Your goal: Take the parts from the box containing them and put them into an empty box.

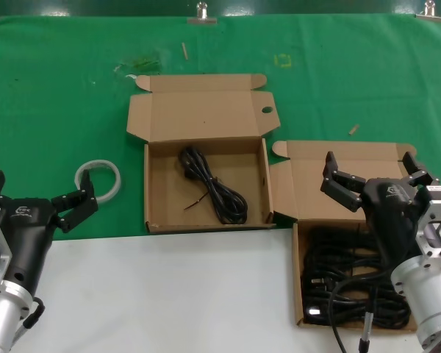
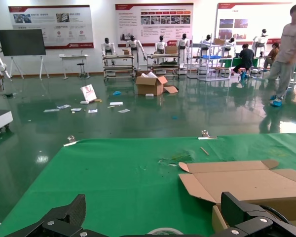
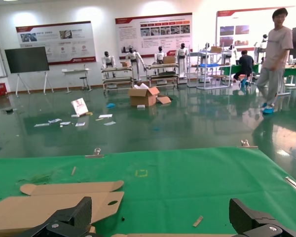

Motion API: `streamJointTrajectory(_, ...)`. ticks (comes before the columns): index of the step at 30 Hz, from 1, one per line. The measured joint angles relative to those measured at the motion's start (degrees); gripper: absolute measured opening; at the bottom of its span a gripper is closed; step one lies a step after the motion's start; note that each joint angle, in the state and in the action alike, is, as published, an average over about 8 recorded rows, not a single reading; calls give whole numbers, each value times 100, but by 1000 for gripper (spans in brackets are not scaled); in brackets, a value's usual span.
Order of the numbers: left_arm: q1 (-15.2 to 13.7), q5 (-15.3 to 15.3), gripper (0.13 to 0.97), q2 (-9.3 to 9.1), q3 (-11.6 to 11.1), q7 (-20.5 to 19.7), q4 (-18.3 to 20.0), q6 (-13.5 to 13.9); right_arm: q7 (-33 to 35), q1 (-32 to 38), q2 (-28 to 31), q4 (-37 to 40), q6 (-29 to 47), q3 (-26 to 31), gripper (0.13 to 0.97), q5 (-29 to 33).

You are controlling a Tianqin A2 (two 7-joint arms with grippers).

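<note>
White tape ring lies on the green cloth at far left, just beside the left gripper, whose fingers are spread wide and empty. Next comes the empty box, lid open, holding one coiled power cord. Rightmost, the right gripper hovers with fingers spread above the box containing them, full of tangled black cords.

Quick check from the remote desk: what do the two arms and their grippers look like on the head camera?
Both match: a black gripper body with a small pale logo and black segmented fingers, mounted on a silver metal wrist. The left gripper sits at the lower left. The right gripper has a boxy silver block with bolt holes and a thin black cable hanging below.
</note>
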State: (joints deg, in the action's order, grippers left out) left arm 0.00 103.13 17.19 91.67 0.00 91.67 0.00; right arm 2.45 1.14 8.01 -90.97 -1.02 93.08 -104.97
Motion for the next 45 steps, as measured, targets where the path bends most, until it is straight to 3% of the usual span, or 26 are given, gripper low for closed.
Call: streamJointTrajectory(45, 0, 0, 965, 0, 0, 0, 0, 0, 0, 0, 0, 0, 0, 0, 966, 0)
